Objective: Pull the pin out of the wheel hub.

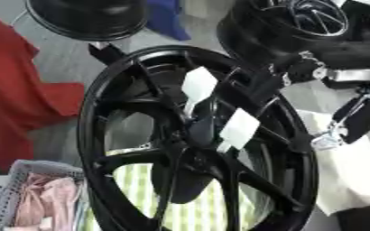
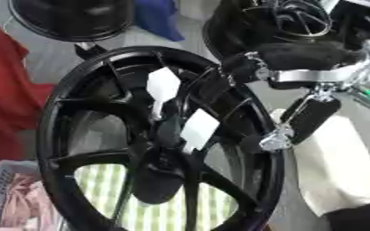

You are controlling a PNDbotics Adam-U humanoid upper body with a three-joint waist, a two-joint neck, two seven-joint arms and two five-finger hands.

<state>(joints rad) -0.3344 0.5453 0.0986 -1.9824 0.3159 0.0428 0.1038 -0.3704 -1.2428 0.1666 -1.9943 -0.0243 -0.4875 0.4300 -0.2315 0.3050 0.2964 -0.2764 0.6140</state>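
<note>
A large black spoked wheel (image 1: 125, 113) lies flat, face up, in the middle of both views. At its hub (image 1: 196, 135) two white flat tags show, one upper (image 1: 198, 85) and one lower (image 1: 240, 128); I cannot make out a pin itself. My right arm comes in from the upper right, and my right hand (image 2: 234, 72) lies against the wheel's upper right rim, just right of the upper tag. It is black against the black wheel, so its grip is hidden. My left hand is out of sight.
A second black wheel (image 1: 85, 18) lies at the top left and a third (image 1: 298, 22) at the top right. Red cloth (image 1: 22, 99) fills the left, blue cloth (image 1: 168, 18) the top. A grey basket (image 1: 18, 173) holds pink cloth at lower left. White cloth (image 1: 354, 176) lies right.
</note>
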